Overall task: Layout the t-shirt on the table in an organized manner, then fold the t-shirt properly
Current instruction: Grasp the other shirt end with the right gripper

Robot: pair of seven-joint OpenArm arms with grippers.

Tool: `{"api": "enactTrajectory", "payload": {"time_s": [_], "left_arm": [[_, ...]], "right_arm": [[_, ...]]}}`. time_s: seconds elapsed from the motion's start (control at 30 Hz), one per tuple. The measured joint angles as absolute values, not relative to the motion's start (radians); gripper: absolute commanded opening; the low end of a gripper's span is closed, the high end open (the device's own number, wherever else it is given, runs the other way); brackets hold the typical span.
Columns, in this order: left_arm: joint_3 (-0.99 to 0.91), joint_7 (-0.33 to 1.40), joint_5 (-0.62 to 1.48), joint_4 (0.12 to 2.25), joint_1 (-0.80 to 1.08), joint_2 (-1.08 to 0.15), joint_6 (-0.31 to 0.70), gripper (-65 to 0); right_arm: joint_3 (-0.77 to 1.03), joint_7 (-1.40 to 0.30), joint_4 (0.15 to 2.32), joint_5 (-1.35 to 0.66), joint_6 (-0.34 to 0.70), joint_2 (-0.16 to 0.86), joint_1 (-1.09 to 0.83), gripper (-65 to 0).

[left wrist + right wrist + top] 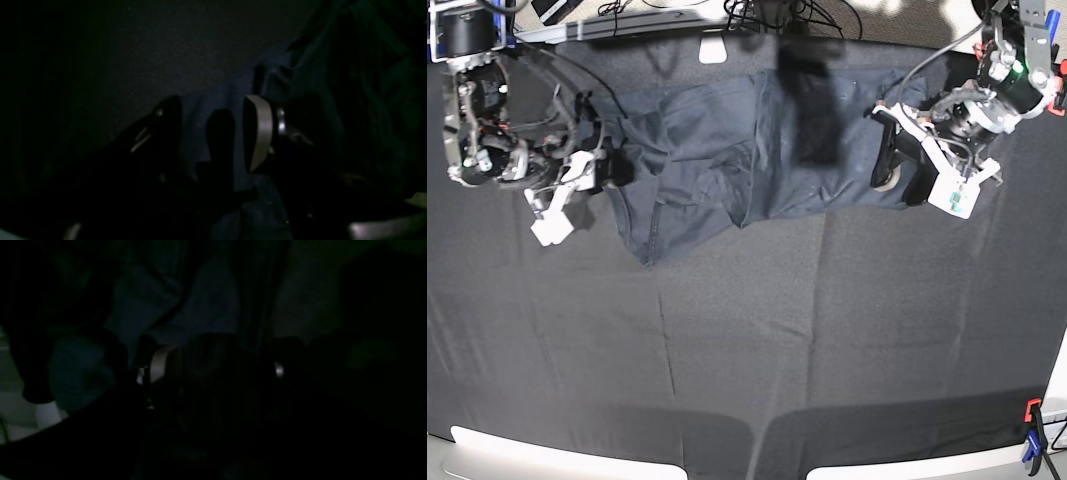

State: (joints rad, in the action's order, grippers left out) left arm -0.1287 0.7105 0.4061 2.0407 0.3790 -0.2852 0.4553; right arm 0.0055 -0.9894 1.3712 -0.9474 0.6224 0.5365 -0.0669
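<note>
Base view shows the t-shirt (727,150) crumpled at the counter (827,330) far edge. Left claw (213,133) gapes open at its end; right claw (612,168) state unclear. Better pull both ends apart evenly.

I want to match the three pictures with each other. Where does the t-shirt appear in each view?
Base: the t-shirt lies spread across the upper middle of the table, between the two arms.
Left wrist: dim bluish cloth in the centre and on the right, behind the left gripper.
Right wrist: dark folds across the upper half, very dim.
Shared landmark: the wrinkled shirt fabric itself.
</note>
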Motion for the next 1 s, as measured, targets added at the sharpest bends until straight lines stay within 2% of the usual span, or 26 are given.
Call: {"api": "enactTrajectory", "payload": {"time_s": [0.1,0.17,0.33,0.43,0.67,0.8,1.0], "left_arm": [[-0.129,0.710,0.406,2.041,0.379,-0.285,0.455,-38.0],[-0.129,0.710,0.406,2.041,0.379,-0.285,0.455,-38.0],[-0.129,0.710,0.406,2.041,0.379,-0.285,0.455,-38.0],[-0.129,0.710,0.405,2.041,0.379,-0.285,0.455,-38.0],[-0.129,0.711,0.335,2.041,0.385,-0.285,0.455,-38.0],[-0.129,0.710,0.335,2.041,0.385,-0.285,0.455,-38.1],[-0.129,0.710,0.335,2.041,0.386,-0.285,0.455,-38.1]], "right_arm": [[0.005,-0.990,1.372,-0.951,0.649,0.504,-0.067,-33.1],[0.005,-0.990,1.371,-0.950,0.651,0.490,-0.067,-37.1],[0.001,-0.997,1.369,-0.942,0.652,0.477,-0.070,-58.3],[0.002,-0.996,1.374,-0.934,0.653,0.477,-0.070,-65.0],[0.080,-1.012,1.533,-0.844,0.672,0.477,-0.079,-65.0],[0.130,-1.121,1.659,-0.840,0.674,0.480,-0.076,-65.0],[0.115,-1.146,1.901,-0.918,0.601,0.422,-0.083,-65.0]]}}
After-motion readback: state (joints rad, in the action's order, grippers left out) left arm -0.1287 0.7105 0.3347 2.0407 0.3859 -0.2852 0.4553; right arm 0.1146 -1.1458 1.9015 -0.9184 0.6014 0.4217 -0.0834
